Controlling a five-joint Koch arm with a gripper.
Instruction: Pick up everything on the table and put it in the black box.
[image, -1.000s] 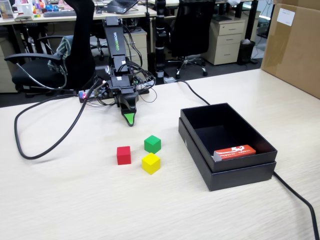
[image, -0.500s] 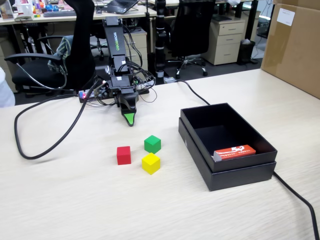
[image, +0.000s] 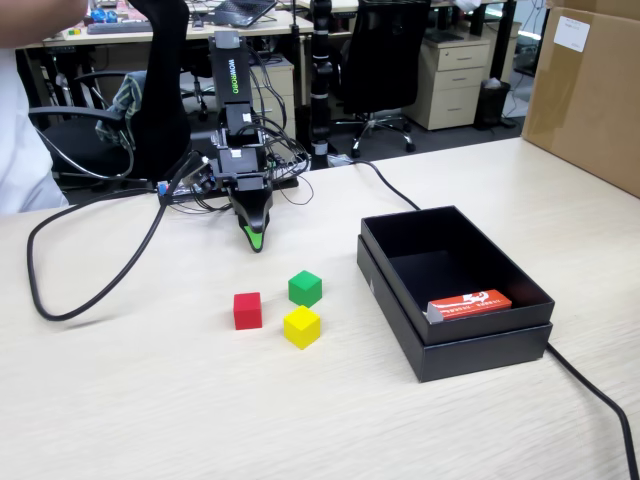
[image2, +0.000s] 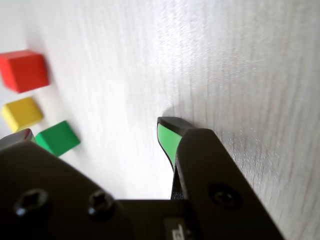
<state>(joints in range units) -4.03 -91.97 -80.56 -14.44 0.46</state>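
The gripper (image: 256, 244) is being held tip-down at the far side of the table (image: 150, 400) — open or clenched cannot be told; red cube (image: 247, 310), green cube (image: 305, 288) and yellow cube (image: 301, 326) are lying clustered left of the black box (image: 480, 345).

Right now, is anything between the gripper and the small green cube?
Nothing visible: in the fixed view only bare light wood-grain tabletop lies between the gripper and the green cube; red and yellow cubes sit beyond it.
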